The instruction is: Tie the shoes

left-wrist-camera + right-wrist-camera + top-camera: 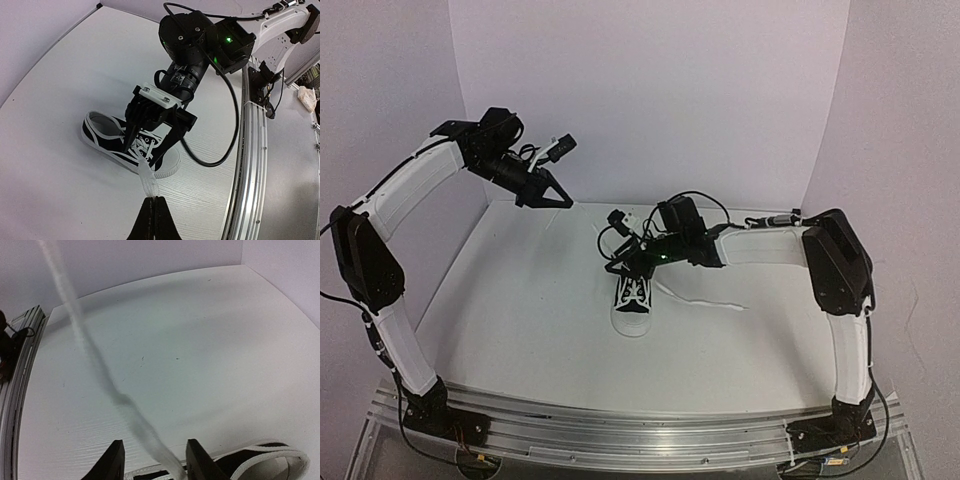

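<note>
Logging one small black canvas low-top sneaker [632, 300], white rubber toe cap and sole, at the middle of the white table [520, 330], toe toward the arm bases. Left gripper [151, 204]: raised, clamped on a long white lace [148, 179]. Right gripper [155, 442]: low over the sneaker, fingers apart, that lace passing between them. I see the other end of that lace [710, 302] lying loose on the table to the right.

One sneaker [632, 302]; two lace ends [148, 179]; one table [520, 330]; two arms [415, 185]; two tools: left tool [154, 201], right tool [154, 460]
</note>
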### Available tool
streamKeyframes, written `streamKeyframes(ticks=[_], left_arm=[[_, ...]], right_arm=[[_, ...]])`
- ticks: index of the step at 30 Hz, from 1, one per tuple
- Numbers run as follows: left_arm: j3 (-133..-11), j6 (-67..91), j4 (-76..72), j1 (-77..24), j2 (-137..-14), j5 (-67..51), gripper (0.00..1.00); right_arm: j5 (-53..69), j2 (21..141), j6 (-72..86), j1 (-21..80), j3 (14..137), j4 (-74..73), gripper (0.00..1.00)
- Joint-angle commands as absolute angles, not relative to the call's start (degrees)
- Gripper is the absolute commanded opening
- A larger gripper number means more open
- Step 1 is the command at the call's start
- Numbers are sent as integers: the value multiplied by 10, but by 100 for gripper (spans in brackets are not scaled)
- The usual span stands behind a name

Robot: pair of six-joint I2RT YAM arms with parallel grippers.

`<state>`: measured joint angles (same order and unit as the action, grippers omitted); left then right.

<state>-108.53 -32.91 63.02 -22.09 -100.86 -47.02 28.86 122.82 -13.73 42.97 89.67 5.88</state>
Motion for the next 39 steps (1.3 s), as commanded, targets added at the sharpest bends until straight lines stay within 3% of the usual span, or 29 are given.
streamKeyframes(ticks=[1,6,10,14,15,18,20,21,24,31,39], left_arm=[[-1083,-328,629,-222,-978,-480,0],[-1072,-337,633,-222,-976,-473,0],[-996,-377,620,-222,-957,-433,0],[-767,-489,529,-234,-908,-358,1],[-730,-505,508,-246,-904,-340,8],[-674,-565,481,-284,-902,-362,65],[-677,-601,475,-285,-904,-413,84],[-682,-620,467,-285,-910,-422,87],[-707,-627,417,-280,-944,-440,87],[-774,-406,164,-281,-1058,-566,62],[-770,-371,17,-280,-1132,-624,70]], right_arm=[[279,1229,-133,431,902,115,31],[248,1226,-118,429,885,138,0],[242,1204,-75,414,850,173,0],[246,1178,-79,410,820,184,0],[252,1177,-81,410,818,184,0],[267,1178,-87,410,811,186,0],[269,1177,-96,410,807,186,0],[270,1176,-101,410,806,186,0],[280,1179,-112,407,809,186,0],[284,1177,-123,397,813,193,0],[301,1181,-79,389,814,248,0]])
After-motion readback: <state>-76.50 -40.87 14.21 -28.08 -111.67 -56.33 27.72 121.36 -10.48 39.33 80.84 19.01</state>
